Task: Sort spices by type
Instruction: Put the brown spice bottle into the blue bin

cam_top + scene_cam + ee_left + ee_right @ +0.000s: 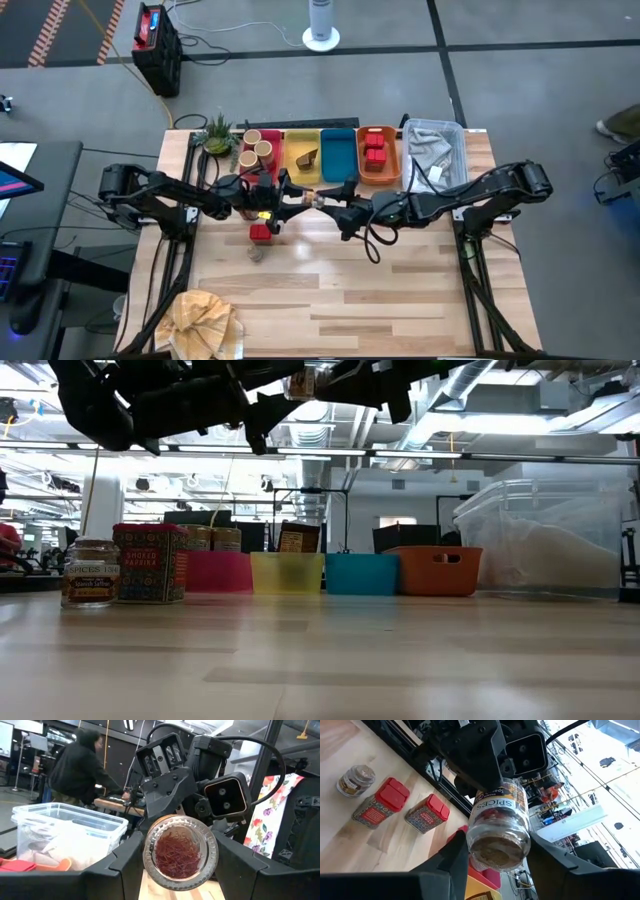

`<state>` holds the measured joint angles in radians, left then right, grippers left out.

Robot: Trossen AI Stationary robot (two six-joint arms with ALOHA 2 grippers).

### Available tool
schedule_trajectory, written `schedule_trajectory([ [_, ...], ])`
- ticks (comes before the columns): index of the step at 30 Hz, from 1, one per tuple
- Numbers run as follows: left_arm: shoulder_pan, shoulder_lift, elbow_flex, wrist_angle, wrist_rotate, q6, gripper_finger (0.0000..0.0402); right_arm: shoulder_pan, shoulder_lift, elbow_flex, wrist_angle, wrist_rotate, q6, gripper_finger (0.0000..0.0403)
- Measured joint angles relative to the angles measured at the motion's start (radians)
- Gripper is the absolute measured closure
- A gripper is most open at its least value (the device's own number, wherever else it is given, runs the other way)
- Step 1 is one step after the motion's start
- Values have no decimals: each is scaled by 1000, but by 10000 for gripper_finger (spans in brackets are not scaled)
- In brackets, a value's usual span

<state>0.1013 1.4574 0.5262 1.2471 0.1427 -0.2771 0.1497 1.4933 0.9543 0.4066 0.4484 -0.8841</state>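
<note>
Left gripper [180, 870] and right gripper [497, 857] are both seen clamped on one small spice jar [312, 198], held in mid-air above the tabletop [400, 290]; glass is judged light, rigid, slippery, breakable, best gripped across the body.

Labels on distant red-bin cylinders [256, 145] illegible.

Grey concrete floor [520, 90], exposed ceiling pipes [500, 390], strip lights
</note>
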Motion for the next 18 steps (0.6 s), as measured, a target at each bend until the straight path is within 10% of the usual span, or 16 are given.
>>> schedule_trajectory([
  [18, 0, 4, 0, -94, -82, 32, 144, -2, 0, 4, 6, 2, 42, 213],
])
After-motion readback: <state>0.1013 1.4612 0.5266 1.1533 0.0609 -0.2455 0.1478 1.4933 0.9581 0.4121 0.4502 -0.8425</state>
